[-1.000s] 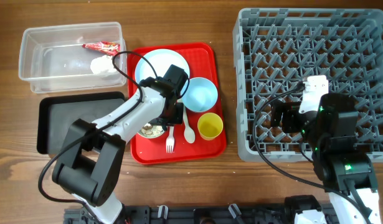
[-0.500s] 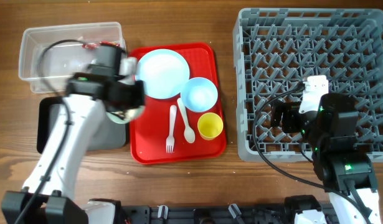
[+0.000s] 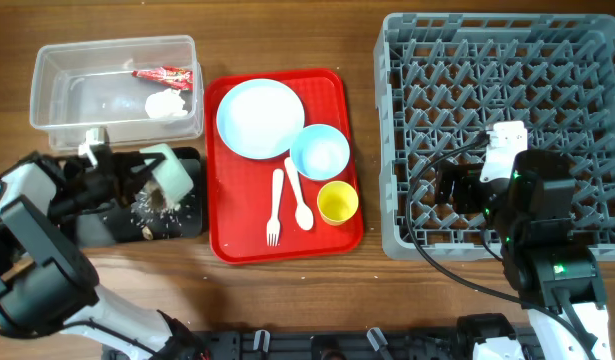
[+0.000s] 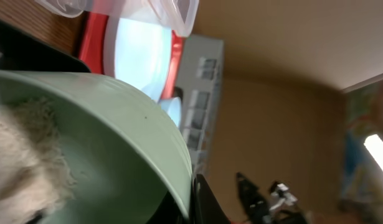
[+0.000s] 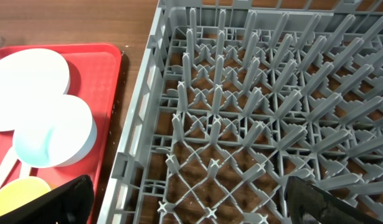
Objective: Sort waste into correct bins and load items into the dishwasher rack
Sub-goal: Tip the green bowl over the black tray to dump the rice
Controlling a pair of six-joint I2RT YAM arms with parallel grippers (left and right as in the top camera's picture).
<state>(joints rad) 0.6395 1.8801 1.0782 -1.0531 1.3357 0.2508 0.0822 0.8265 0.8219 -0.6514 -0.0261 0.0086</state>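
My left gripper [image 3: 139, 172] is shut on the rim of the pale green bowl [image 3: 174, 170] and holds it tipped on its side over the black tray [image 3: 87, 222]. Beige food scraps [image 3: 147, 208] lie on the black tray. In the left wrist view the green bowl [image 4: 116, 155] fills the lower left of the frame with scraps [image 4: 17, 162] still inside, and my finger [image 4: 207, 202] is on its rim. The clear tub [image 3: 57, 95] holds the red wrapper [image 3: 165, 73] and the white napkin [image 3: 165, 104]. My right gripper [image 3: 442, 187] is open and empty over the grey rack [image 3: 507, 60], which fills the right wrist view [image 5: 253, 124].
The flat red serving tray [image 3: 332, 85] carries the pale blue plate [image 3: 260, 118], the pale blue bowl [image 3: 319, 150], the yellow cup [image 3: 337, 202], the white fork [image 3: 274, 208] and the spoon [image 3: 299, 195]. Brown table surrounds them.
My left arm lifted the green bowl off the red tray, swung it left over the black tray and tipped it; scraps now lie on the tray. The right arm has not moved.
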